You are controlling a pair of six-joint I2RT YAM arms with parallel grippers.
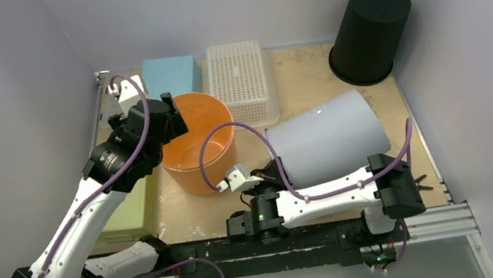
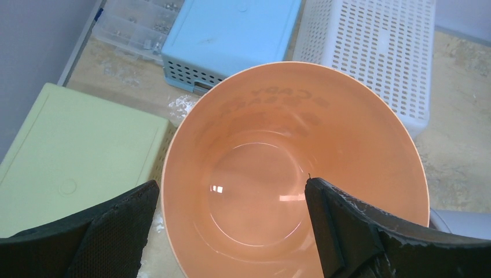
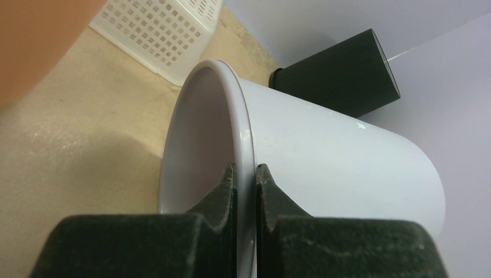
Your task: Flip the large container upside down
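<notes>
**A:** Where's the large container?

**B:** The big pale grey plastic bucket is tipped onto its side in the right half of the sandy surface. Its long axis runs roughly left to right. The open mouth faces left, toward the right fingers, and the base points toward the right wall.

**A:** So the right arm has it?

**B:** Yes. Those fingers are pinched almost together on the thin rolled rim, one inside the mouth and one outside. The wall looks smooth and slightly tapered, so I'd guess the rim is the only secure hold. From here the mouth has to swing down onto the surface.

**A:** And the other arm?

**B:** The left fingers are spread wide and holding nothing. They hover above the glossy orange plastic tub, which stands upright just left of the grey mouth.

**A:** Anything crowding the turn?

**B:** A white perforated plastic basket sits just behind. A matte black bin stands mouth-down in the far right corner, well apart.
</notes>
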